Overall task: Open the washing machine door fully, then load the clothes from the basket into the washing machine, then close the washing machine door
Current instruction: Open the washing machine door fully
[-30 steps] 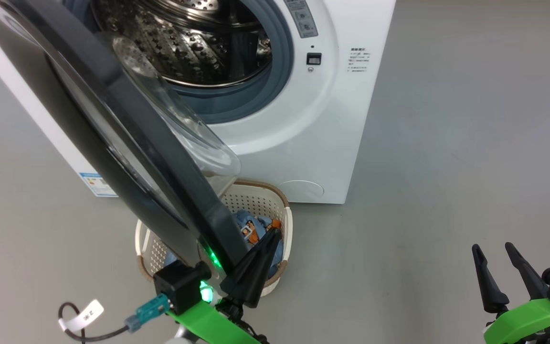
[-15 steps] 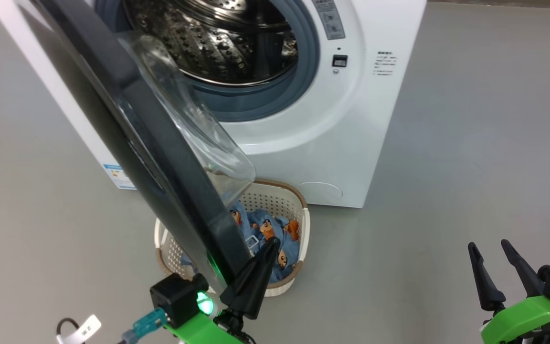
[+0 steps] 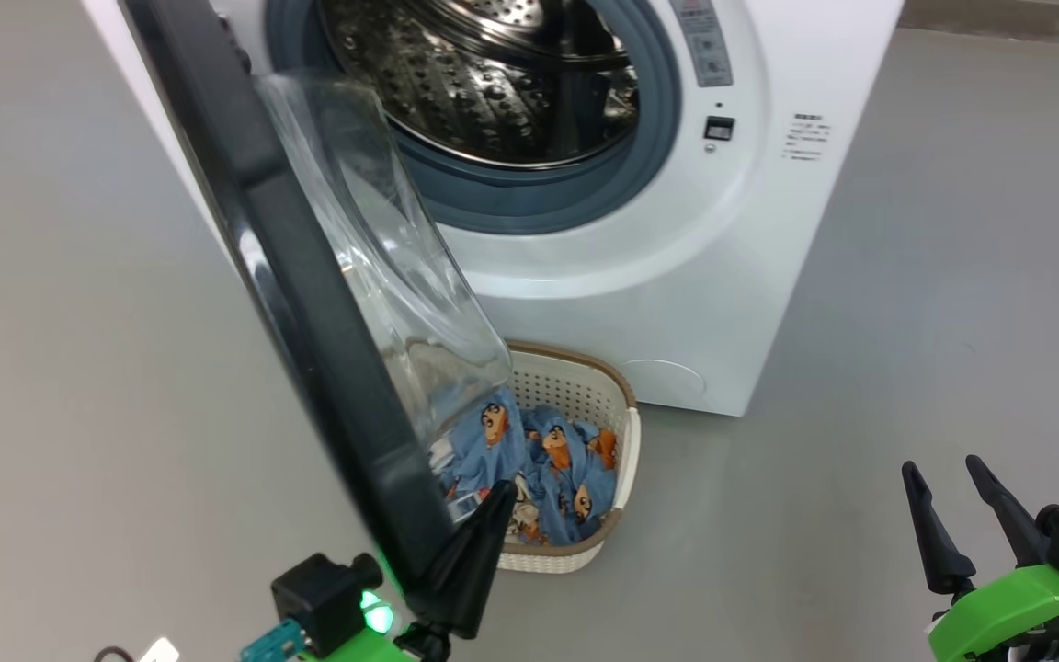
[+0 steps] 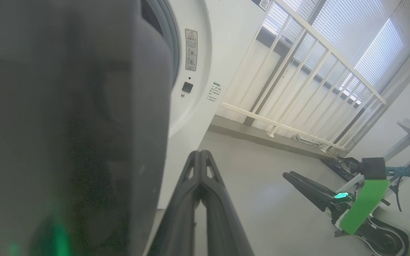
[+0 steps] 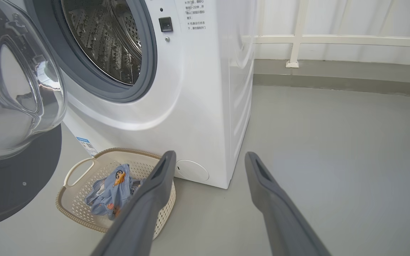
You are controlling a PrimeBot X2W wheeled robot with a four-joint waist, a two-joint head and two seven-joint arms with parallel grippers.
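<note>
Open grey floor (image 3: 906, 303) spreads from 1 to 5 o'clock, with a white railing (image 5: 333, 39) behind. The washing machine (image 3: 768, 276) stands at 12, and the washing machine door (image 3: 309, 303) is swung out toward 8. At its foot, the basket (image 3: 626, 432) holds the clothes (image 3: 557, 460). The left pincer (image 4: 200, 156), pressed together, lies against the door's lower rim. The right pincer (image 5: 210, 154) is spread at 4.

Glossy black ring and clear, smooth glass bowl on the washing machine door (image 3: 309, 303). Smooth white sheen on the washing machine (image 3: 677, 303), shiny perforated steel in the drum (image 3: 493, 92), matt grey rubber round the gasket (image 3: 529, 198). Perforated cream plastic with a brown woven-look rim for the basket (image 3: 575, 395), soft printed cloth for the clothes (image 3: 557, 469), smooth matt grey on the floor (image 3: 906, 322).
</note>
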